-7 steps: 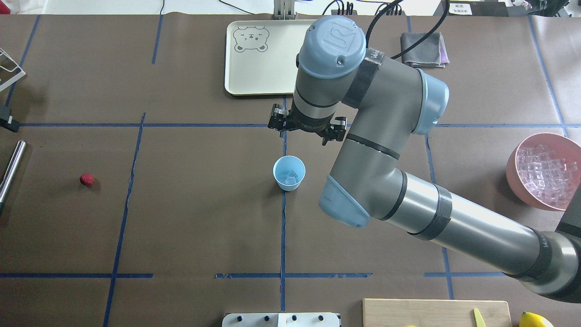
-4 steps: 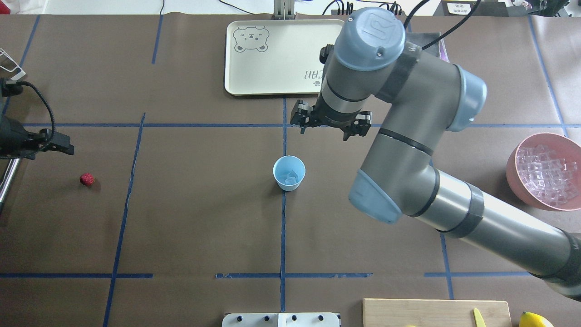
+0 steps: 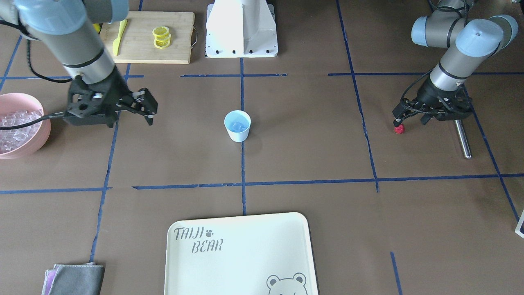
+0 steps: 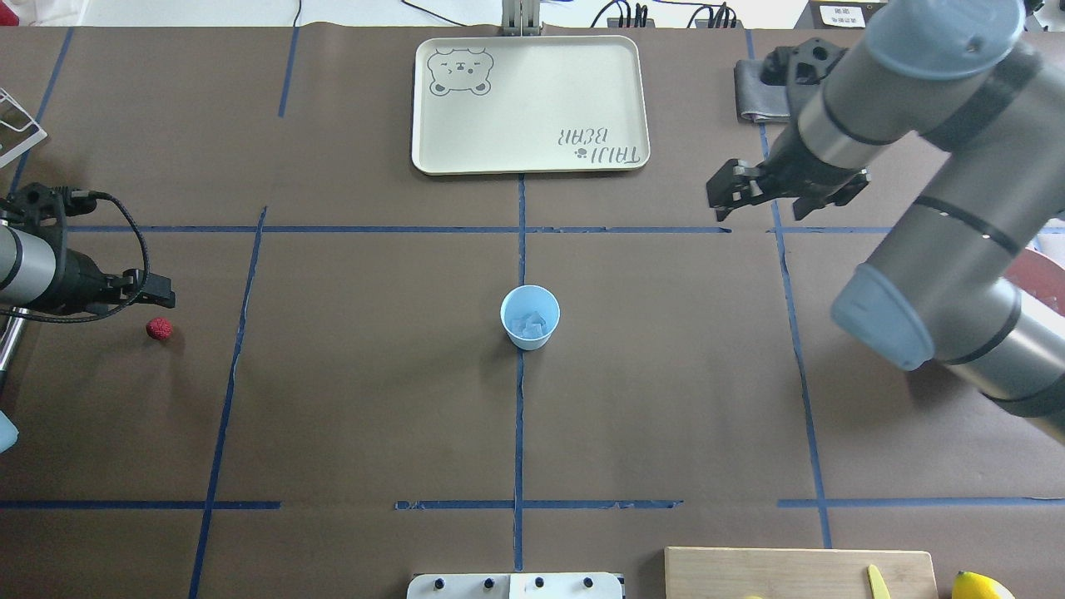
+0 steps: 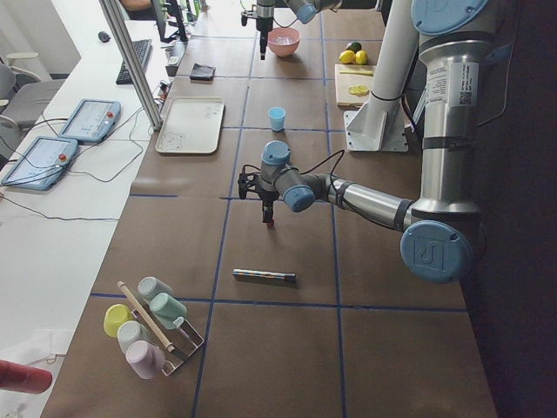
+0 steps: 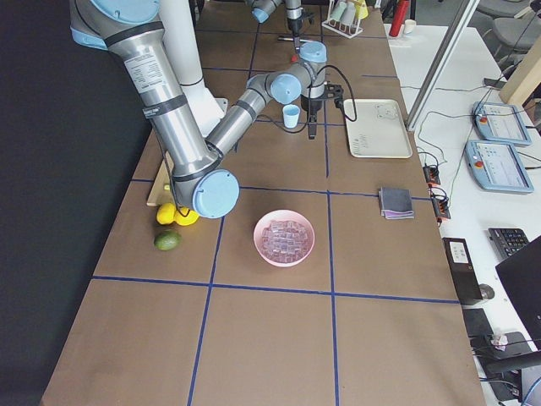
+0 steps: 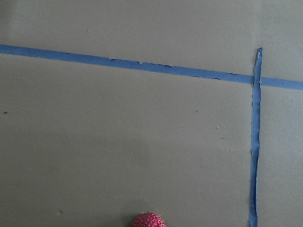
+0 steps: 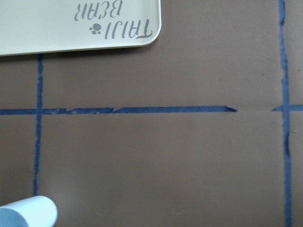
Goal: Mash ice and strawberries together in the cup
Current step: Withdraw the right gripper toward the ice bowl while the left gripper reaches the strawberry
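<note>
Ice (image 4: 532,325) sits in the cup (image 4: 530,317) mid-way along the table (image 4: 349,374), but the strawberry (image 4: 159,329) lies well off toward the left end, not yet picked, left pincer (image 3: 410,119) spread empty just over it, right pincer (image 4: 759,202) wide and empty near the tray (image 4: 532,100), open run between strawberry and cup, mashing yet to do.

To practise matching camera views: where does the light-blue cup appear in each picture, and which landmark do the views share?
Exterior front-facing: cup near centre.
Overhead exterior: cup at centre.
Exterior left: cup upper middle.
Exterior right: cup upper middle.
Left wrist-mounted: not in it.
Right wrist-mounted: cup rim, bottom-left corner.
Landmark: cream tray, in every view except the left wrist's.
</note>
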`<state>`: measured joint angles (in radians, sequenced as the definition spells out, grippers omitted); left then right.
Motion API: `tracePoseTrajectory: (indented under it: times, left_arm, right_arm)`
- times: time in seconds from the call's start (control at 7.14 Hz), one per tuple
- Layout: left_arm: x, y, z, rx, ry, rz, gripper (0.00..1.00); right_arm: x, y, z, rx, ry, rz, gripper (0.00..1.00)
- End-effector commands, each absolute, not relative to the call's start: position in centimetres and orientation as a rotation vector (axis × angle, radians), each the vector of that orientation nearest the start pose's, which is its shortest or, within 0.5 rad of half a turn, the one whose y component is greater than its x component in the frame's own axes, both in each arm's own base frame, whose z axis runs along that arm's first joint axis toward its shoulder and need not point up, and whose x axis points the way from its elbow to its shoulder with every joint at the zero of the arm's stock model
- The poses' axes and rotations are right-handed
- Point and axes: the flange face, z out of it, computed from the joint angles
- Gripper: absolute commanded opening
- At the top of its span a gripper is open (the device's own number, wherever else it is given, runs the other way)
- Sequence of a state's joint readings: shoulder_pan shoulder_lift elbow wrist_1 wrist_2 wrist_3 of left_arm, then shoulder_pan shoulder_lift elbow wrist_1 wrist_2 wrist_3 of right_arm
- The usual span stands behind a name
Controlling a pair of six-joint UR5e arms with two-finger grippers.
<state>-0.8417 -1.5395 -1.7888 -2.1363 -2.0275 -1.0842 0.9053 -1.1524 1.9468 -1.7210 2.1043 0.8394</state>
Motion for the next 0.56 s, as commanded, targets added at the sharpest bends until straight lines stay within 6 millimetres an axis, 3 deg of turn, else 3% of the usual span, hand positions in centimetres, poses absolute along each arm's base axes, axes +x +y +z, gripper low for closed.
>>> tracePoseTrajectory:
  times: [0.0,0.42]
  left_arm:
    - [28.7,-43.8,53.1,0.084,0.823,-0.150,1.00]
    - [29.9,-43.5,54.1,0.062,0.811,-0.138,1.00]
  right_arm:
    - [-19.5,-52.7,34.9,0.128,-0.764,-0.072,1.00]
    - [-11.5,-55.8,41.9,0.119,-0.745,-0.129,1.00]
